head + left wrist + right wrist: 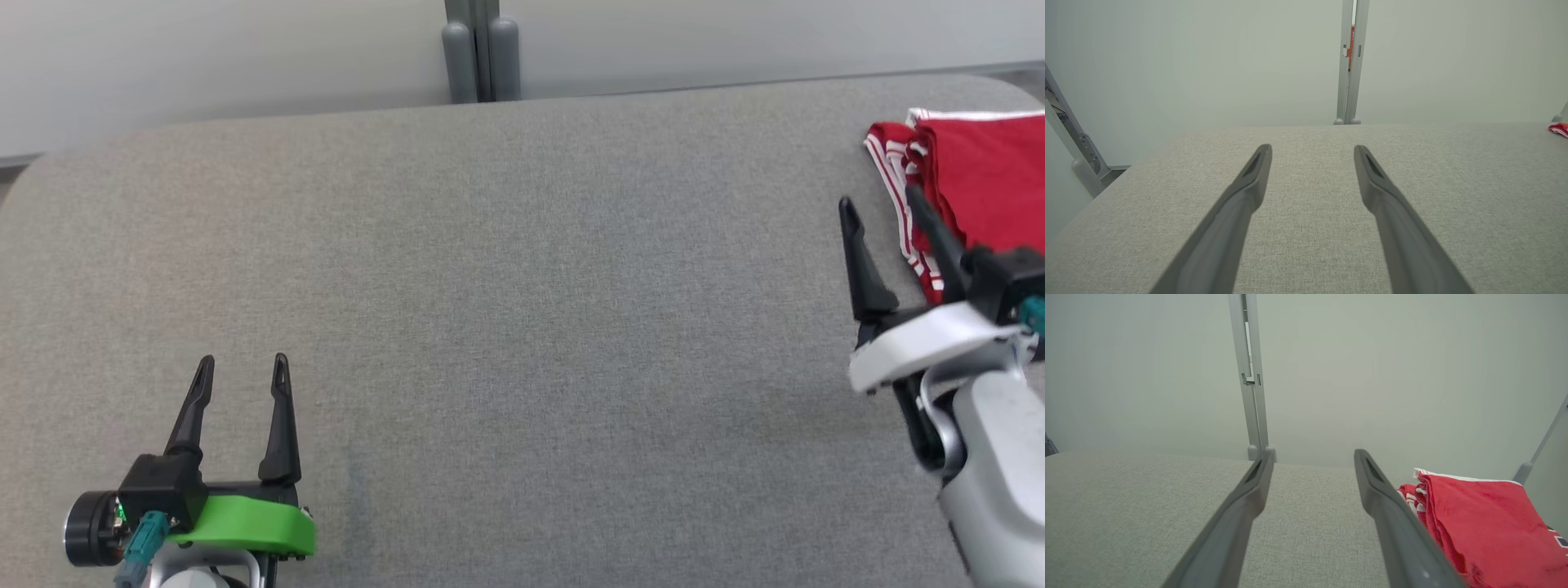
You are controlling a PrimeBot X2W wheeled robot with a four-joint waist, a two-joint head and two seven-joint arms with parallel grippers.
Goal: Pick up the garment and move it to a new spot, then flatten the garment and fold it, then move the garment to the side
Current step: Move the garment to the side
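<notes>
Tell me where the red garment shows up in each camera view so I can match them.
Head view: red garment at the upper right, cut by the right edge.
Left wrist view: a small red sliver at the far right edge, mid-height.
Right wrist view: lower right, running off the bottom edge.
Shared landmark: the grey upright post behind the table's far edge.

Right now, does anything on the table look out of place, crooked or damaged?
Nothing stands out. The red garment lies folded near the table's far right corner. The left gripper and right gripper are open and empty.
</notes>
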